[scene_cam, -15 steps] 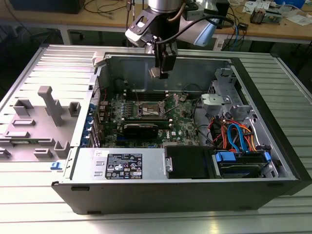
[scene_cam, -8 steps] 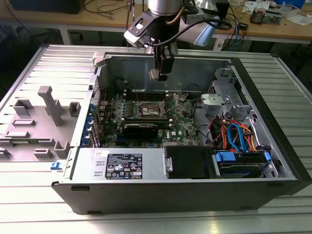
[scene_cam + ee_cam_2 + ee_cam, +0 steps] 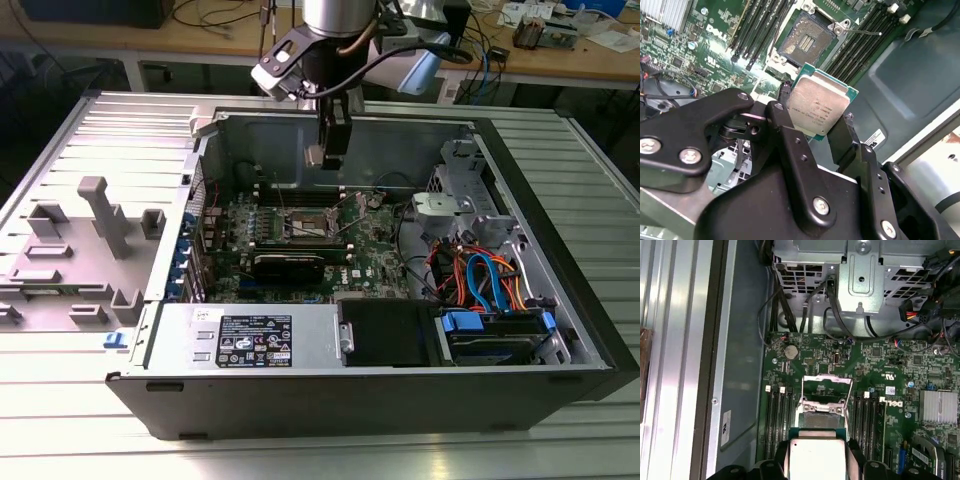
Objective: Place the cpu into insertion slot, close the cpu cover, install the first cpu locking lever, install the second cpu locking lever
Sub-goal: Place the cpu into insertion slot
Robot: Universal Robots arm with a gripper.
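Step in hand: you are bringing the cpu [image 3: 819, 106] to the insertion slot [image 3: 805, 42]. It hangs above the board and is not seated, so I judge placement is not yet done.
Doing it well: square the chip's edges to the slot's metal rim while you are high. Come down flat, not corner-first. Don't drag it across the contact field. Loosen your grip only when it sits level inside the rim.
Jaws: the gripper [image 3: 816, 114] is about half open, holding the wide chip. One black finger [image 3: 790, 135] presses on each of two opposite edges, a firm pinch.
Cpu: the silvery top faces both wrist views, with a green border around it. In the exterior view it hangs well above the motherboard.
Insertion slot: bare and apart from the chip, its dark contacts exposed.
Cpu cover [image 3: 826, 382]: swung up open, beyond the slot in the first wrist view.
Locking lever [image 3: 866, 31]: a thin wire, swung clear beside the slot.
Memory slots [image 3: 775, 420]: flank the slot on both sides.
Computer case [image 3: 400, 150]: lies on its side, open.
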